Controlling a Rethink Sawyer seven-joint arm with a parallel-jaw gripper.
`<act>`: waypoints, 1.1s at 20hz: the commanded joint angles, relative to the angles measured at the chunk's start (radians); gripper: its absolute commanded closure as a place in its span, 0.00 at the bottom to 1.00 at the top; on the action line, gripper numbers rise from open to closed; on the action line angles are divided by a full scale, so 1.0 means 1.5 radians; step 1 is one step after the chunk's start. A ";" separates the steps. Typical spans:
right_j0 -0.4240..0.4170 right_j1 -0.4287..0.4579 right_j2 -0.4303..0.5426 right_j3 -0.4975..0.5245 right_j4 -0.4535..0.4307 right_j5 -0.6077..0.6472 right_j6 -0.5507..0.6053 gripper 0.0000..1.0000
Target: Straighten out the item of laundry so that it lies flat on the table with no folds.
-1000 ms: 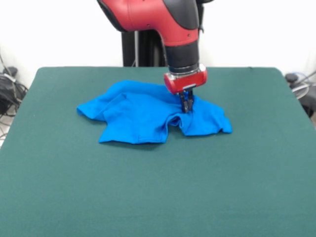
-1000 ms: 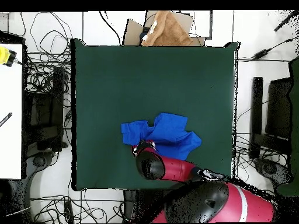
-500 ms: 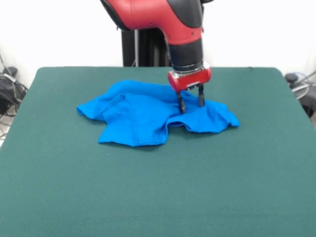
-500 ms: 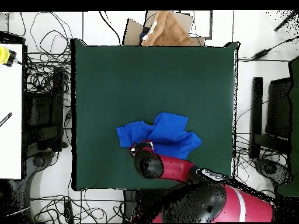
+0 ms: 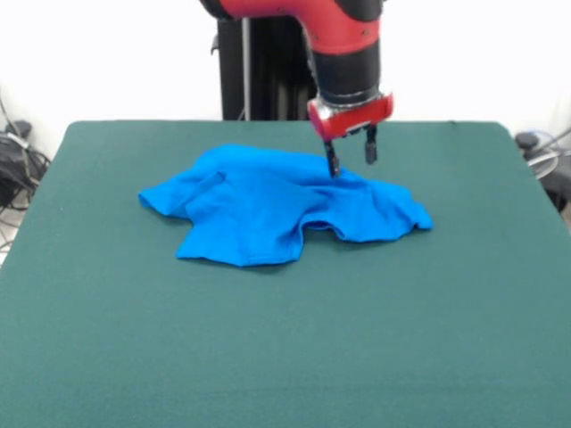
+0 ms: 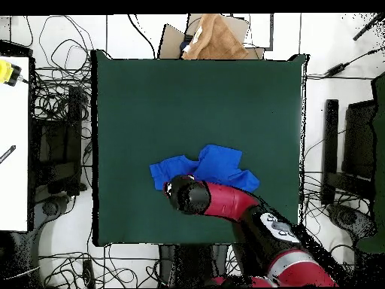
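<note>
**Claw hanging spread above the rumpled shirt**

The claw (image 5: 351, 158) is hanging with its two fingers spread, gripping nothing, just over the shirt's (image 5: 277, 207) far edge. The blue shirt is lying crumpled on the green table (image 5: 285, 348), slightly toward twelve o'clock of the centre, one folded lobe reaching toward three o'clock. Overhead, the arm (image 6: 225, 203) is covering part of the shirt (image 6: 222, 164).

The gripper (image 5: 351, 159) hangs above the far edge of the blue T-shirt (image 5: 277, 207), and its two black fingers (image 5: 332, 160) are spread apart with nothing between them. Both fingers' tips are clear of the cloth. The shirt lies crumpled below and mostly left of the fingers on the green table (image 5: 285, 348), with raised folds.
</note>
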 commanded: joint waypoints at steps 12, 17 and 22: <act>0.060 0.009 0.021 -0.254 0.048 0.083 0.110 0.00; 0.011 0.097 0.053 -0.261 0.006 0.003 0.060 0.00; -0.059 0.148 0.094 -0.221 -0.036 -0.037 0.018 0.00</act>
